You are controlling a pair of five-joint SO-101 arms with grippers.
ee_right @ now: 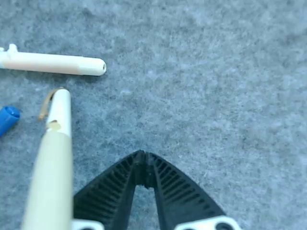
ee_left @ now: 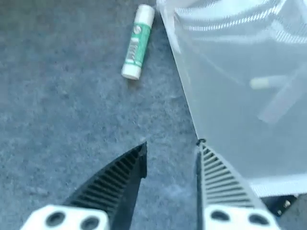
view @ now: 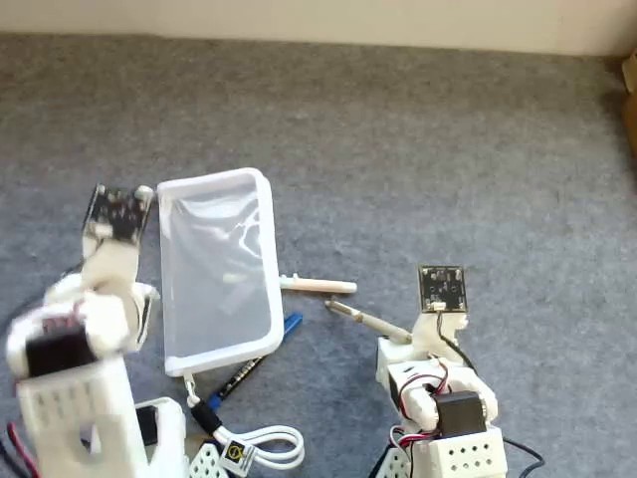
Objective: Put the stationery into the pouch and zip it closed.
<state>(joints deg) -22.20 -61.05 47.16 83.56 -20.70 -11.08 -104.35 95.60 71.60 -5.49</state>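
- The pouch (view: 214, 214) lies flat on the carpet (view: 448, 149). It is thin translucent mesh with a white bound rim, limp and light, so it would likely slide or buckle if pushed. The stiffer rim is the best place to hold it.
- Pale shapes show through the mesh, perhaps items already inside.
- The glue stick (ee_left: 137, 42), a hard, smooth cylinder, lies just beside a pouch corner. It may roll, so a pinch across its middle suits it.
- A cream pen (ee_right: 53, 63), a clip pen (ee_right: 50, 163) and a blue-and-black pen (view: 237, 376) lie on the side of the pouch opposite the glue stick. All look rigid, slick and light.
- The left gripper (ee_left: 171, 146) hovers jaws apart at the pouch's edge.
- The right gripper (ee_right: 144, 165), jaws together, sits beyond the clip pen from the pouch.
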